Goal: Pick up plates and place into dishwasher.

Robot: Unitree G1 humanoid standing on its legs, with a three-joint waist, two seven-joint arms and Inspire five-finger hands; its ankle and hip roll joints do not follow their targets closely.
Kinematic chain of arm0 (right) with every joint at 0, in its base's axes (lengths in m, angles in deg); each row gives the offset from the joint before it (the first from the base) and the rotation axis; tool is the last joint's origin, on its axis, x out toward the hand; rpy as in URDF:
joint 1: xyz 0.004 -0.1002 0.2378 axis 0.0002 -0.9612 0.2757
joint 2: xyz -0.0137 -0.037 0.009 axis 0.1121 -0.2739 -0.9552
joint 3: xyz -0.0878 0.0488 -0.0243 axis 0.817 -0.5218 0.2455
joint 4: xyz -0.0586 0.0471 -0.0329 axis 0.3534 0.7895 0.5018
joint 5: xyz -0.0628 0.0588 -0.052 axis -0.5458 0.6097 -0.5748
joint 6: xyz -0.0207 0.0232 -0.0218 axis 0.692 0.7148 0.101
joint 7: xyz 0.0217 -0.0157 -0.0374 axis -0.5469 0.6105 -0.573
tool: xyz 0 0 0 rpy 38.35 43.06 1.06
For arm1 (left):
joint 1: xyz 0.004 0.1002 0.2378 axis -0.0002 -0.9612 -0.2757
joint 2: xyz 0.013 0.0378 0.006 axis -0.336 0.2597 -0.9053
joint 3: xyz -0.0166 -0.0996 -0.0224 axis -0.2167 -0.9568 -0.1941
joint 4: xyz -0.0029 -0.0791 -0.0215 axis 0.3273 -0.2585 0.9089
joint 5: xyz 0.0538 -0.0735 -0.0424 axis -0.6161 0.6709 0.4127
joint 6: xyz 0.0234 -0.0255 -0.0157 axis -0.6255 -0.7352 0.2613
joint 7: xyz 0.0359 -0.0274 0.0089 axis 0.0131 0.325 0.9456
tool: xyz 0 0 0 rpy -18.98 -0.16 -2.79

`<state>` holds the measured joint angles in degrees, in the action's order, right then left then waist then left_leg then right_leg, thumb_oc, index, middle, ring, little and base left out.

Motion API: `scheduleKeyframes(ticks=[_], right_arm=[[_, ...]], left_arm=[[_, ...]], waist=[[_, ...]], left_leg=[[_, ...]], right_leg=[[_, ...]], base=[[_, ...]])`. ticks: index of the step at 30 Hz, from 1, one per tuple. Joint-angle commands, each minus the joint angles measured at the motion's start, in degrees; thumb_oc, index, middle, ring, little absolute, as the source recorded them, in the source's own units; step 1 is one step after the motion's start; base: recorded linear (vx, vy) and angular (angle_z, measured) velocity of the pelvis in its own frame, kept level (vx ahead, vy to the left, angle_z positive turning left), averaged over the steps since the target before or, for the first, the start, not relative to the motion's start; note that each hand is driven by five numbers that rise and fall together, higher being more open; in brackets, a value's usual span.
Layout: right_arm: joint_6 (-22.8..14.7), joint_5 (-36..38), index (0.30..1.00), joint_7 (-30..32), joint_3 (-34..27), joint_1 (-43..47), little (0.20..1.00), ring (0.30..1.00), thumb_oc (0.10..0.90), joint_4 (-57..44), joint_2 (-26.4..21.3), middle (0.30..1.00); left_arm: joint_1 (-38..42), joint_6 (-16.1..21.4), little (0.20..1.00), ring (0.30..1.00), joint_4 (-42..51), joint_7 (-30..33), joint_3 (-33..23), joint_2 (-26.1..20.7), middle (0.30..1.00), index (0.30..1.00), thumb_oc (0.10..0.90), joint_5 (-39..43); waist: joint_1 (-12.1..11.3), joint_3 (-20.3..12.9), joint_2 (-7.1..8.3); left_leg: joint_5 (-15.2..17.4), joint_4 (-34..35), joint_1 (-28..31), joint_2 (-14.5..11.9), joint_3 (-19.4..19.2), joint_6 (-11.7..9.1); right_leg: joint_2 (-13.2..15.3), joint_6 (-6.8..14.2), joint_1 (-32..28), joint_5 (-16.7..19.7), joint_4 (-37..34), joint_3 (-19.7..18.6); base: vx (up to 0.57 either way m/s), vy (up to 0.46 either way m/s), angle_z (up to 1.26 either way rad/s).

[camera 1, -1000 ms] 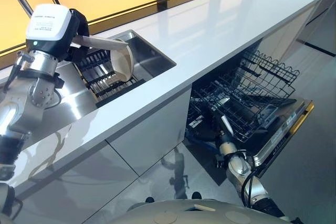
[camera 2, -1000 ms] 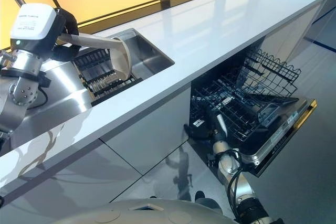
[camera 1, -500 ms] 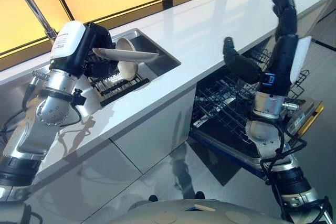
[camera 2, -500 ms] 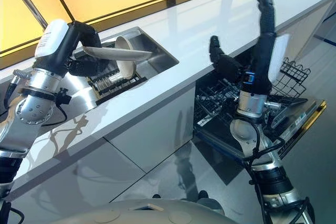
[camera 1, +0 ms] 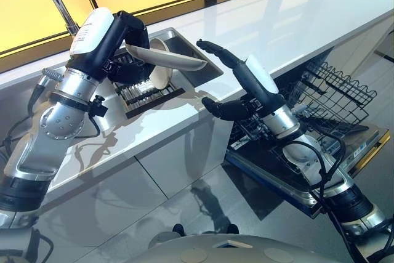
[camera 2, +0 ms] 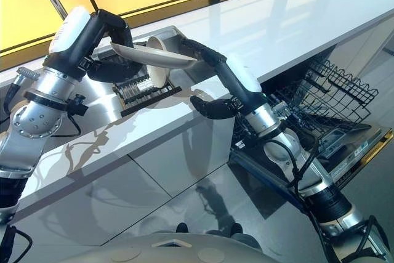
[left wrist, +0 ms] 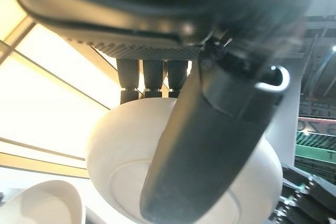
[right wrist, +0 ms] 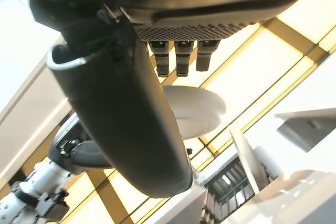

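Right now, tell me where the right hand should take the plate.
Probably the free rim of the plate, approached from the dishwasher side. The left hand pinches the opposite rim, holding it steeply tilted above the sink, and the open right hand already faces that edge.

You see a cream plate [camera 1: 166, 58] above the steel-grey sink [camera 1: 184, 44], with a cream bowl [camera 1: 161, 77] on the black ribbed rack [camera 1: 144, 92] inside that sink. Right of the sink, the counter [camera 1: 295, 16] is glossy white and the dishwasher basket [camera 1: 332, 93] is black wire.
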<state>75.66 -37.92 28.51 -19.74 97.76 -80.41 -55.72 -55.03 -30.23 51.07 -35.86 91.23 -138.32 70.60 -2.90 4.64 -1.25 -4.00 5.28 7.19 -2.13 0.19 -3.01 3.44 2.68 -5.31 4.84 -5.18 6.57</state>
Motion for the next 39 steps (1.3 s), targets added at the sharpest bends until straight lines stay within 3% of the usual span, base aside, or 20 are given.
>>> scheduleKeyframes(ticks=[1, 4, 10, 11, 12, 13, 14, 19, 25, 28, 29, 30, 39], right_arm=[[-1.68, 5.26, 0.900, 0.40, 0.71, 8.79, 0.900, 0.900, 0.800, -6.87, 2.02, 0.900], [0.42, 7.16, 0.900, 1.25, 1.99, 9.49, 0.900, 0.900, 0.800, -6.84, 3.86, 0.900], [2.45, 5.84, 0.900, 3.94, 3.38, 9.65, 0.900, 0.900, 0.800, -5.98, 6.53, 0.900], [2.60, 5.96, 0.846, 4.50, 3.69, 9.94, 0.837, 0.846, 0.737, -5.58, 6.72, 0.846], [2.86, 6.02, 0.846, 4.84, 3.91, 10.17, 0.837, 0.846, 0.737, -5.31, 6.97, 0.846], [2.72, 6.16, 0.335, 5.22, 4.04, 10.12, 0.241, 0.335, 0.141, -4.94, 7.19, 0.335], [2.57, 6.07, 0.300, 5.71, 4.19, 9.99, 0.200, 0.300, 0.100, -4.72, 7.31, 0.300], [2.70, 5.44, 0.300, 8.00, 4.11, 9.52, 0.200, 0.300, 0.100, -3.47, 7.32, 0.300], [3.75, 1.87, 0.300, 9.01, 0.46, 7.28, 0.200, 0.300, 0.100, -3.26, 5.40, 0.300], [3.81, -0.50, 0.300, 10.47, -2.62, 5.53, 0.200, 0.300, 0.100, -3.04, 3.96, 0.300], [3.76, -1.67, 0.300, 11.71, -3.46, 5.07, 0.200, 0.300, 0.100, -2.78, 3.63, 0.300], [3.35, -2.70, 0.300, 13.10, -4.90, 4.70, 0.200, 0.300, 0.100, -2.16, 3.04, 0.300], [0.34, -7.46, 0.300, 30.45, -21.24, 1.90, 0.200, 0.300, 0.100, 3.17, -1.13, 0.300]], left_arm=[[10.74, 2.32, 0.200, 0.300, 3.86, -0.10, 2.35, -1.83, 0.300, 0.300, 0.100, 5.24], [11.55, 1.00, 0.200, 0.300, 5.23, -6.15, 5.20, 0.53, 0.300, 0.300, 0.100, 11.63], [11.76, -5.77, 0.200, 0.300, 7.61, -16.97, 10.58, 4.19, 0.300, 0.300, 0.100, 21.02], [12.13, -7.19, 0.200, 0.300, 7.65, -17.79, 11.83, 4.63, 0.300, 0.300, 0.100, 22.16], [12.42, -8.06, 0.200, 0.300, 7.59, -18.49, 12.65, 5.00, 0.300, 0.300, 0.100, 23.02], [12.66, -8.63, 0.200, 0.300, 7.26, -19.17, 13.52, 5.53, 0.300, 0.300, 0.100, 23.53], [12.73, -9.13, 0.200, 0.300, 7.28, -19.38, 14.18, 5.67, 0.300, 0.300, 0.100, 24.08], [13.46, -8.87, 0.200, 0.300, 6.28, -18.26, 15.73, 5.40, 0.300, 0.300, 0.100, 25.16], [12.01, -6.98, 0.211, 0.309, 6.53, -15.80, 11.13, 3.78, 0.309, 0.309, 0.111, 23.90], [9.91, -5.79, 0.576, 0.622, 6.49, -14.64, 7.50, 3.11, 0.622, 0.622, 0.476, 24.07], [9.20, -5.83, 0.576, 0.622, 6.38, -13.90, 6.48, 2.78, 0.622, 0.622, 0.476, 24.54], [8.36, -5.14, 0.900, 0.900, 5.69, -13.43, 5.43, 2.53, 0.900, 0.900, 0.800, 25.59], [-0.81, -1.61, 0.900, 0.900, 1.32, -8.13, -5.96, 2.48, 0.900, 0.900, 0.800, 26.65]], waist=[[0.46, -3.73, 1.24], [0.46, -3.61, 1.25], [0.75, -3.39, 1.03], [0.88, -3.34, 0.97], [0.97, -3.36, 0.91], [1.06, -3.33, 0.93], [1.08, -3.29, 0.89], [1.19, -3.44, 0.85], [0.89, -3.64, 1.00], [0.62, -3.65, 0.99], [0.52, -3.65, 0.96], [0.38, -3.66, 0.95], [-0.77, -3.62, 0.88]], left_leg=[[6.80, -0.77, -0.60, 5.77, -2.36, 3.64], [6.81, -0.81, -0.53, 5.73, -2.37, 3.63], [6.87, -0.82, -0.25, 5.75, -2.65, 3.78], [6.87, -0.83, -0.21, 5.74, -2.77, 3.80], [6.85, -0.81, -0.20, 5.76, -2.83, 3.82], [6.85, -0.86, -0.22, 5.76, -2.94, 3.85], [6.86, -0.88, -0.21, 5.75, -3.03, 3.86], [6.76, -0.90, -0.29, 5.75, -3.36, 3.97], [6.61, -0.80, -0.53, 5.76, -3.00, 4.02], [6.50, -0.74, -0.65, 5.76, -2.54, 3.95], [6.48, -0.75, -0.66, 5.77, -2.37, 3.92], [6.49, -0.73, -0.60, 5.80, -2.24, 3.95], [6.75, -0.61, -0.47, 6.00, -0.85, 3.82]], right_leg=[[-2.01, 1.80, -0.64, -6.35, 2.38, -0.46], [-2.05, 1.86, -0.67, -6.35, 2.46, -0.42], [-2.21, 1.95, -0.76, -6.32, 2.52, -0.55], [-2.26, 1.93, -0.77, -6.28, 2.49, -0.62], [-2.28, 1.93, -0.76, -6.26, 2.46, -0.64], [-2.30, 1.94, -0.79, -6.24, 2.43, -0.68], [-2.30, 1.94, -0.80, -6.26, 2.46, -0.68], [-2.32, 1.93, -0.87, -6.32, 2.44, -0.55], [-2.28, 1.86, -0.97, -6.56, 2.51, -0.12], [-2.13, 1.83, -0.94, -6.70, 2.73, 0.23], [-2.08, 1.83, -0.99, -6.75, 2.78, 0.34], [-2.03, 1.84, -1.08, -6.77, 2.80, 0.51], [-1.72, 1.82, -1.65, -6.64, 2.16, 1.90]], base=[[0.00, 0.000, 0.00], [0.00, 0.000, 0.00], [0.00, 0.000, -0.01], [0.01, 0.000, -0.03], [0.00, 0.000, 0.00], [0.00, 0.000, 0.00], [0.00, 0.000, 0.00], [0.00, 0.000, 0.00], [0.00, 0.000, 0.00], [0.00, 0.000, 0.00], [0.01, 0.003, 0.04], [0.01, 0.002, 0.04], [0.01, 0.004, 0.09]])
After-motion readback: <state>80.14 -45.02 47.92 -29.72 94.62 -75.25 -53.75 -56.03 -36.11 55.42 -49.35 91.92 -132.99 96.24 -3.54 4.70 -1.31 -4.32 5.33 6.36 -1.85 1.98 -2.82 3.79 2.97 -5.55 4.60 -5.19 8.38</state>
